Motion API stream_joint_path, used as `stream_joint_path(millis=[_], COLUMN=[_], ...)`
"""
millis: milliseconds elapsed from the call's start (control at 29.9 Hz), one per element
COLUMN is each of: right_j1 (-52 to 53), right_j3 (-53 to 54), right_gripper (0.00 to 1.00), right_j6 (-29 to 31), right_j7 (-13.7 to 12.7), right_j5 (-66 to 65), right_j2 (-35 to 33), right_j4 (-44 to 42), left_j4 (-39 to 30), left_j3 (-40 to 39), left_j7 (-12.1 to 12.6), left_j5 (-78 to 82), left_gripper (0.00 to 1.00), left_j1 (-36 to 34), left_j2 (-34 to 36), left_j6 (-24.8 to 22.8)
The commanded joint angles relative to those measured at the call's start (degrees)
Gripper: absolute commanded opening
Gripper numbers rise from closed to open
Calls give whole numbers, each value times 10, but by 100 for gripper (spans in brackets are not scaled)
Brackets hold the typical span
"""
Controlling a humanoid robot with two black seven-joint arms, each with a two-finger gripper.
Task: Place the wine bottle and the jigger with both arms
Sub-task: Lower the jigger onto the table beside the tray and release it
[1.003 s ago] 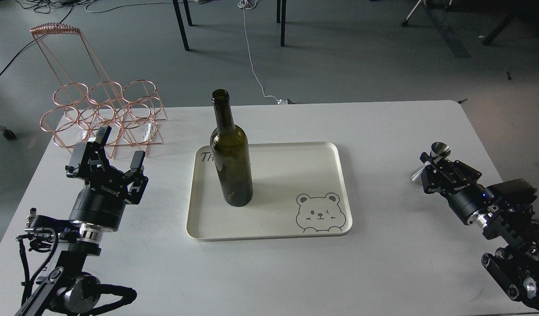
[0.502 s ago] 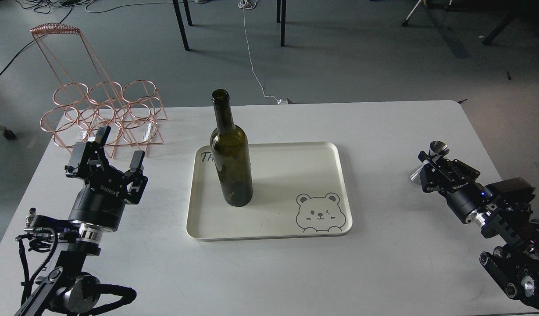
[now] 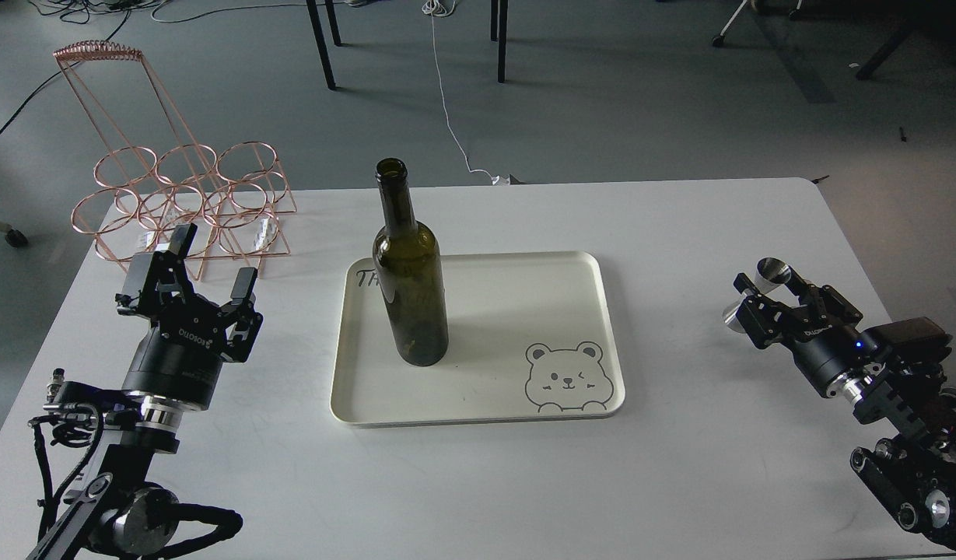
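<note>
Your left gripper [image 3: 211, 260] hung over table [image 3: 478, 482] near copper wire rack [image 3: 183, 204], fingers spread, nothing between them. Wine bottle [image 3: 410, 288] stood upright on left part of cream tray [image 3: 602, 327] (bear print at near right corner). Your right gripper [image 3: 767, 297] was clamped on jigger [image 3: 760, 285], tilted, near table's right edge, well apart from tray.

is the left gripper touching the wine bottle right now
Apart. The head view shows the left gripper, fingers spread open, well left of the wine bottle, with bare table plainly between them.
</note>
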Motion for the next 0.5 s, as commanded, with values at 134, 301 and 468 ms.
stream_joint_path(millis=[134,301,468], right_j1=[-23,-63,-132], right_j3=[-14,-13,-34], right_gripper=[96,96,96], right_j6=[0,0,0], right_j7=[0,0,0], right_j5=[1,3,120], right_j2=[-54,-129,-211], right_j4=[26,80,188], left_j4=[0,0,0], left_j3=[0,0,2], left_j7=[0,0,0], left_j5=[0,0,0], left_gripper=[98,98,98], left_j1=[0,0,0], left_j2=[0,-1,-1], left_j6=[-1,-1,-1])
